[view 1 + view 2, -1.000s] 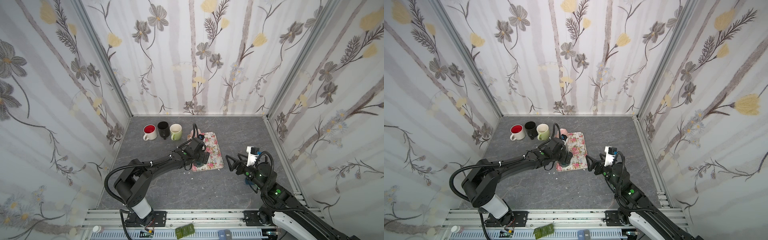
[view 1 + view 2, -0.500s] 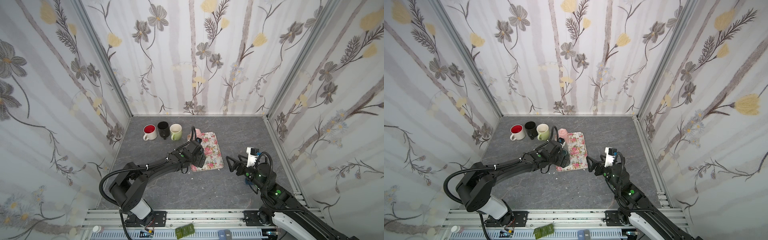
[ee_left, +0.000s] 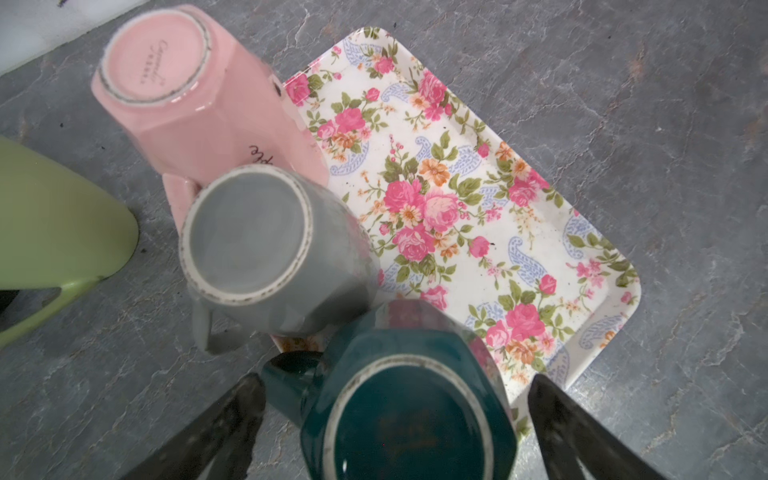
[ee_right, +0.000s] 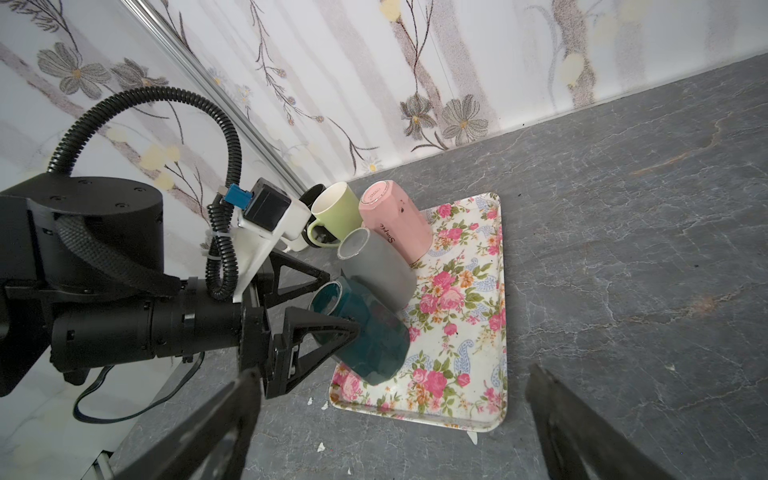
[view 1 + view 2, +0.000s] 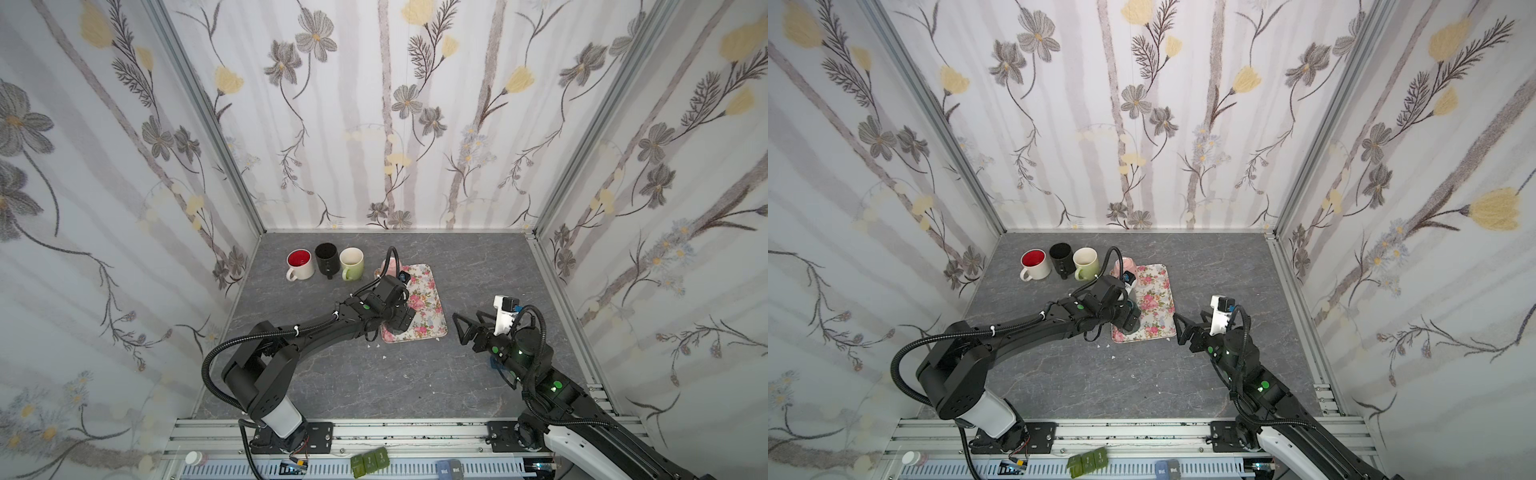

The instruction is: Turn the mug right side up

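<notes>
1. At the surface's left you have a red-lined mug (image 5: 300, 264), a black mug (image 5: 326, 258) and a green mug (image 5: 351, 264), all mouth-up in a row.
2. In both top views the left arm hides much of the tray (image 5: 1156, 299); only the pink mug (image 5: 1126, 264) peeks out.
3. The pink mug, grey mug (image 3: 266, 249) and teal mug (image 4: 365, 336) sit upside down along the tray's left edge. You can read "Simple" on the pink one, but its base script is illegible.
4. Your left gripper (image 3: 392, 399) straddles the teal mug, jaws apart.
5. Your right gripper (image 5: 461, 328) hangs spread wide, right of the tray.

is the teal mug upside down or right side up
Upside down: the teal mug shows its ringed flat base facing up in the left wrist view, and its mouth sits down on the tray.
</notes>
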Available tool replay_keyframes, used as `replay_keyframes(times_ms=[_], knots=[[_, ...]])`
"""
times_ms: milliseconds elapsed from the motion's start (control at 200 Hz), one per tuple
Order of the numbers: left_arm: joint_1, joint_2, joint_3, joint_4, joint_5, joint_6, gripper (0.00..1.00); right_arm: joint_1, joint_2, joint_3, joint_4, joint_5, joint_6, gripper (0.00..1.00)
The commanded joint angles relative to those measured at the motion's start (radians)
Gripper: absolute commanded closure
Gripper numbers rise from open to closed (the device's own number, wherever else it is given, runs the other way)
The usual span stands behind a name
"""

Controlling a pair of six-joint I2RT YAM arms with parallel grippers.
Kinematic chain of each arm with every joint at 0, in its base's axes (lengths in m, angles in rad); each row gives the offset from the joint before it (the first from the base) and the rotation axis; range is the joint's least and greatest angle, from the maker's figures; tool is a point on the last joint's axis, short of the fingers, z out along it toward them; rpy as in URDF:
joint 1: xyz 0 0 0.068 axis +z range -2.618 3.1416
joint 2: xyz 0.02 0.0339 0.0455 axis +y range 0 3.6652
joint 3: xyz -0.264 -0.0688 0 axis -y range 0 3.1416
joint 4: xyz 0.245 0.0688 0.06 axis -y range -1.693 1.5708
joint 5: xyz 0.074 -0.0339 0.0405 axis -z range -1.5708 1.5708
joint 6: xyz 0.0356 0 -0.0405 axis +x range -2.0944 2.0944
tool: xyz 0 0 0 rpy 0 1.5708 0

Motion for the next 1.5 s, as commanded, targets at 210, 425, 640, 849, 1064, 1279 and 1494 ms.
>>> replay_keyframes(times_ms=[210,425,640,849,1064,1279,1494], knots=[[0.003,0.064,0.066,-0.038,0.062,-0.021,0.0,-0.003,-0.011,-0.004,0.014,0.023,0.014,0.0],[0.028,0.032,0.056,-0.05,0.145,-0.079,0.0,-0.036,-0.017,0.054,-0.072,0.028,-0.012,0.0],[0.057,0.051,0.028,-0.048,0.207,-0.117,0.0,-0.044,-0.097,0.071,-0.145,0.061,-0.006,0.0],[0.058,0.059,0.034,-0.103,0.184,-0.088,0.0,-0.046,-0.184,0.025,-0.176,0.074,0.033,0.0],[0.058,0.018,-0.014,-0.12,0.179,-0.13,0.0,-0.045,-0.199,0.028,-0.2,0.079,0.045,0.0],[0.057,-0.061,-0.07,-0.128,0.205,-0.163,0.0,-0.045,-0.185,0.03,-0.198,0.081,0.04,0.0],[0.056,-0.07,-0.056,-0.161,0.205,-0.183,0.0,-0.046,-0.177,0.024,-0.188,0.078,0.04,0.0]])
